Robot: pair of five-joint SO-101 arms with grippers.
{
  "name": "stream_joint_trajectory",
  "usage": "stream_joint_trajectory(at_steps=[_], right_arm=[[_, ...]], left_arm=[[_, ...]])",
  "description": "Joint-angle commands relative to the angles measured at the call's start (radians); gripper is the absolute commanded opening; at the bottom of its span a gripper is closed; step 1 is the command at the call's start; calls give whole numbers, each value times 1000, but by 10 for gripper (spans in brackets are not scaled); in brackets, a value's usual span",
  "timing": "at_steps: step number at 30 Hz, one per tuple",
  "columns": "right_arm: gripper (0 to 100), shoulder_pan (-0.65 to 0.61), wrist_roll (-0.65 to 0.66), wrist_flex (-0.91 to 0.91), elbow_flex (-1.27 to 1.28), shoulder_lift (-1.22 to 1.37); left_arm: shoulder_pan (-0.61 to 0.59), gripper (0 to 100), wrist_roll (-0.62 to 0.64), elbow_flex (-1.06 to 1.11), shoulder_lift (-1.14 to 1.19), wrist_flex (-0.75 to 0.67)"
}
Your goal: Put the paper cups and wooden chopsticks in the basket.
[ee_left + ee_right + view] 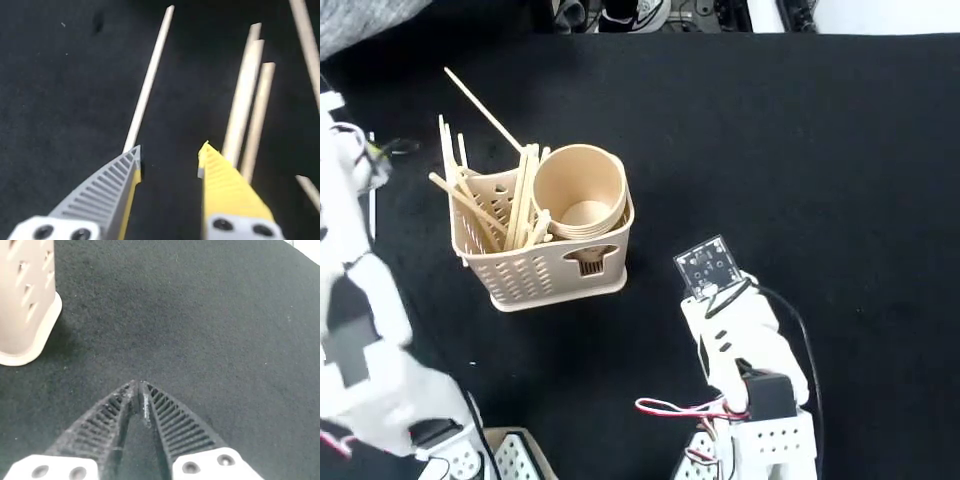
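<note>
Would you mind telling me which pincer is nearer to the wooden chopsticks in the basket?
Left. The left pincer is open beside the wooden chopsticks leaning out of the basket; the right pincer is shut over the table, off the basket's right side.

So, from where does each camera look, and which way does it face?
High view: fixed above the table, facing down on basket, paper cups, chopsticks; left arm and right arm show.
Left wrist view: on the left arm, past the open left gripper toward chopsticks.
Right wrist view: on the right arm, past the shut right gripper toward the table.
Shared: the basket, in high and right wrist views.
</note>
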Motion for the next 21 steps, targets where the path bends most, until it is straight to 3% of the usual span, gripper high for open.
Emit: stream_joint_trajectory(at_steps=[1,5,12,17,21], right_arm=[[12,9,11,2,-4,-81],[12,9,11,2,-4,-81],[12,9,11,3,-4,-81],[12,9,11,3,-4,-81],[12,9,11,3,-4,-81]], left_arm=[[-85,192,-69,-229,247,5],[-99,191,-144,-398,483,37],[-79,186,-250,-820,868,230],[-87,20,-252,-1179,1068,397],[-81,27,-252,-1500,1157,595]])
